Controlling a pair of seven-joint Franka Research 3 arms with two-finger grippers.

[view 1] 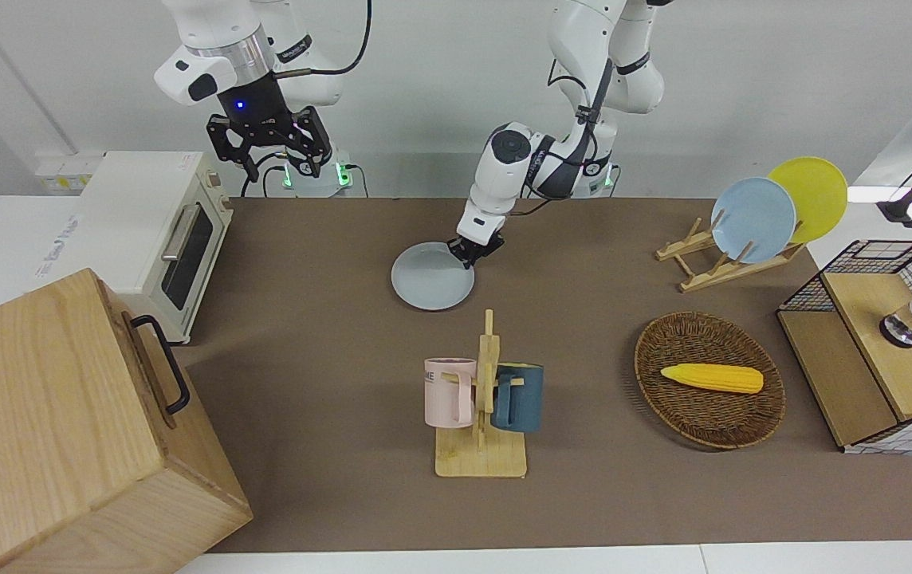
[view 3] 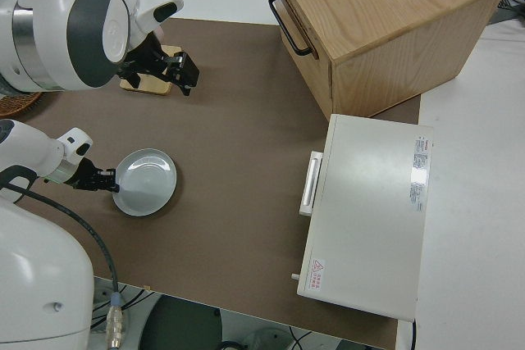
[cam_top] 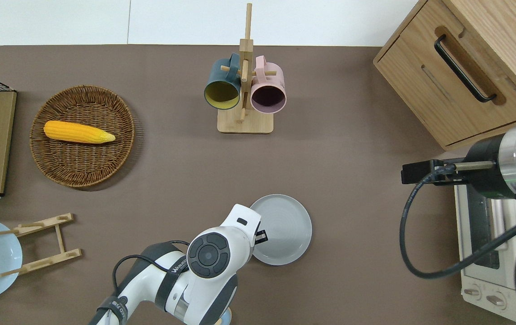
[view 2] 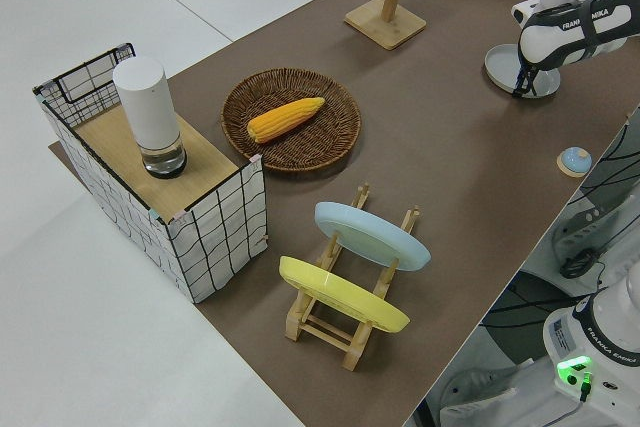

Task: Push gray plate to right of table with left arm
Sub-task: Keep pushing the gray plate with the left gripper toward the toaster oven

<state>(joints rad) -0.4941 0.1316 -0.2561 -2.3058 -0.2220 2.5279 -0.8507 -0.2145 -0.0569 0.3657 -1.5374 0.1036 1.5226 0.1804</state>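
The gray plate (view 1: 432, 276) lies flat on the brown table (view 1: 328, 359), nearer to the robots than the mug rack; it also shows in the overhead view (cam_top: 285, 225) and the right side view (view 3: 148, 182). My left gripper (view 1: 469, 253) is low at the plate's rim on the side toward the left arm's end. It holds the plate by the rim. My right gripper (view 1: 281, 163) is parked and open.
A mug rack (view 1: 481, 399) with two mugs stands mid-table. A toaster oven (view 1: 153, 231) and a wooden box (view 1: 65, 430) fill the right arm's end. A wicker basket (view 1: 743, 414) with corn, a plate rack (view 1: 731, 263) and a wire crate (view 1: 878, 335) stand at the left arm's end.
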